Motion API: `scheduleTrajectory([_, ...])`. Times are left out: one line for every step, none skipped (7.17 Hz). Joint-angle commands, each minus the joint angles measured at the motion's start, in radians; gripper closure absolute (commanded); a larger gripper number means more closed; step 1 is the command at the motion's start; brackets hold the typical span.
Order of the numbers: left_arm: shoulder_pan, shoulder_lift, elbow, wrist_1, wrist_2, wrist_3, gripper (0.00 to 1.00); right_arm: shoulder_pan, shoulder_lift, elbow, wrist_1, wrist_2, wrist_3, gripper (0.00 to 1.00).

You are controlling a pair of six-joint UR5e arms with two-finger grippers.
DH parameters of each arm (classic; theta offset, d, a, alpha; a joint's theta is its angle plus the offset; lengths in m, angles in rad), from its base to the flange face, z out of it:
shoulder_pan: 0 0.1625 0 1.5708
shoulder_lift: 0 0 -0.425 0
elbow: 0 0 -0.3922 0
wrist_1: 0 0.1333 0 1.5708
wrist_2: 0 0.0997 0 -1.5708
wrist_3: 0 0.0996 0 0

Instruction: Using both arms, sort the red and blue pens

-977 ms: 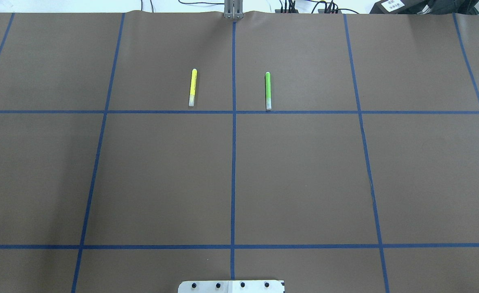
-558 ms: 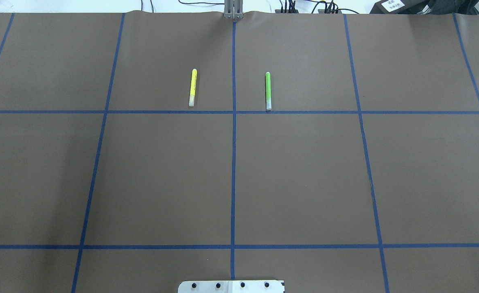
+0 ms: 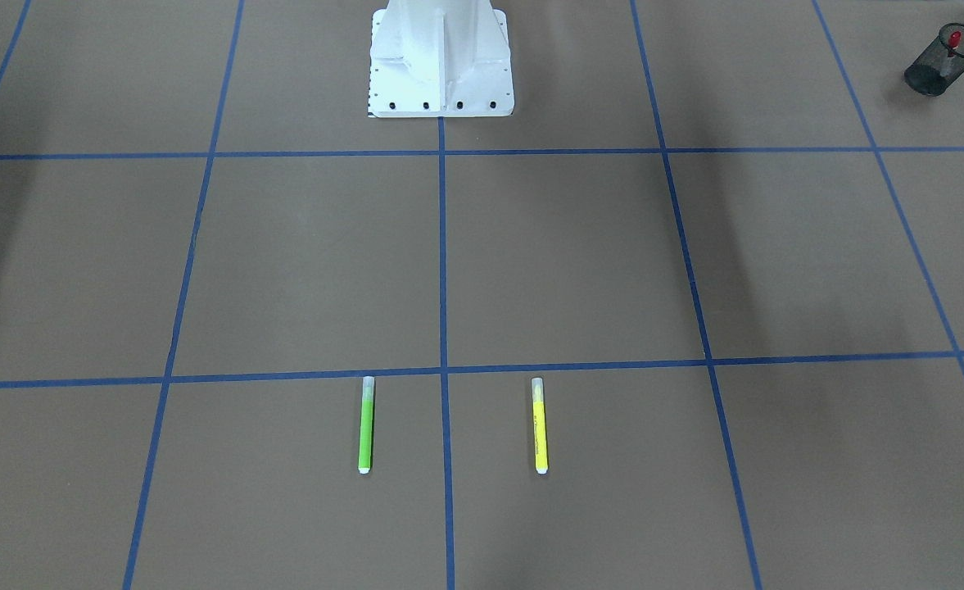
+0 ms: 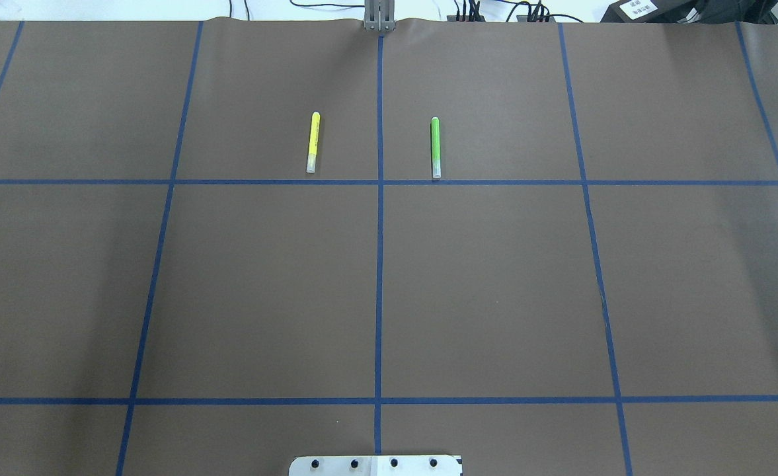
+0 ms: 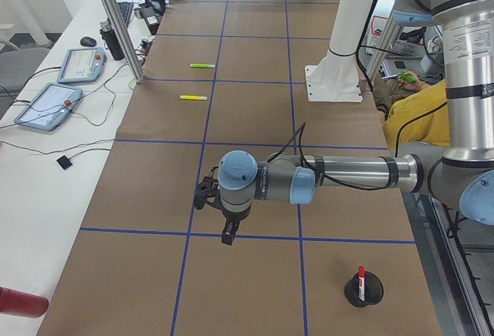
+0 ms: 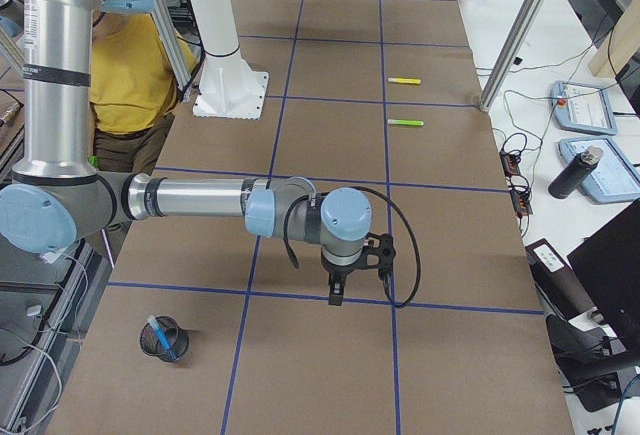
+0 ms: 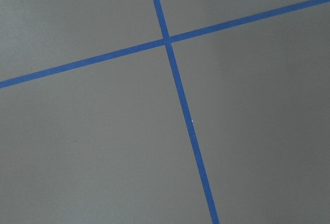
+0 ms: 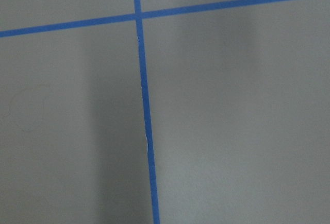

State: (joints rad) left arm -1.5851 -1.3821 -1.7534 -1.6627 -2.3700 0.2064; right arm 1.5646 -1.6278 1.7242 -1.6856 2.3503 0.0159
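The red pen (image 3: 954, 38) stands upright in a black mesh cup (image 3: 932, 78) at the table's end on my left side; the exterior left view shows the same red pen (image 5: 360, 282) in its cup (image 5: 373, 293). The blue pen (image 6: 159, 334) leans in another mesh cup (image 6: 173, 345) at the opposite end. My left gripper (image 5: 229, 235) hangs over bare table, pointing down, as does my right gripper (image 6: 336, 295). Each shows only in a side view, so I cannot tell if either is open or shut. Both wrist views show only brown table and blue tape.
A slim yellow marker (image 4: 312, 141) and a slim green marker (image 4: 435, 147) lie parallel on the far side of the table, either side of the centre tape line. The white robot base (image 3: 441, 61) stands at the near edge. A person in yellow (image 6: 130, 75) sits behind the robot.
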Motion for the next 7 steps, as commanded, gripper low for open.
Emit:
scheduleTrajectory([0.0,-0.002,0.021,-0.002,0.0,0.001,0.0,-0.084,0.091,-0.038,0.004,-0.09,0.071,0.0])
scheduleTrajectory([0.0,-0.002,0.02,-0.002,0.0,0.001,0.0,-0.084,0.074,-0.038,0.044,-0.094,0.07,0.0])
scheduleTrajectory([0.0,0.0,0.031,0.007,0.003,0.002,0.0,-0.084,0.034,-0.041,0.085,-0.094,0.07,0.0])
scheduleTrajectory([0.0,0.003,0.037,0.004,0.003,0.002,0.0,-0.084,-0.001,-0.049,0.136,-0.092,0.07,0.0])
scheduleTrajectory([0.0,0.005,0.037,0.001,0.003,0.001,0.0,-0.084,-0.027,-0.057,0.191,-0.092,0.072,0.0])
scheduleTrajectory([0.0,0.005,0.037,0.003,0.003,0.001,0.0,-0.084,-0.038,-0.075,0.232,-0.088,0.072,0.0])
scheduleTrajectory([0.0,0.005,0.037,0.004,0.003,0.001,0.0,-0.084,-0.04,-0.107,0.26,-0.088,0.072,0.0])
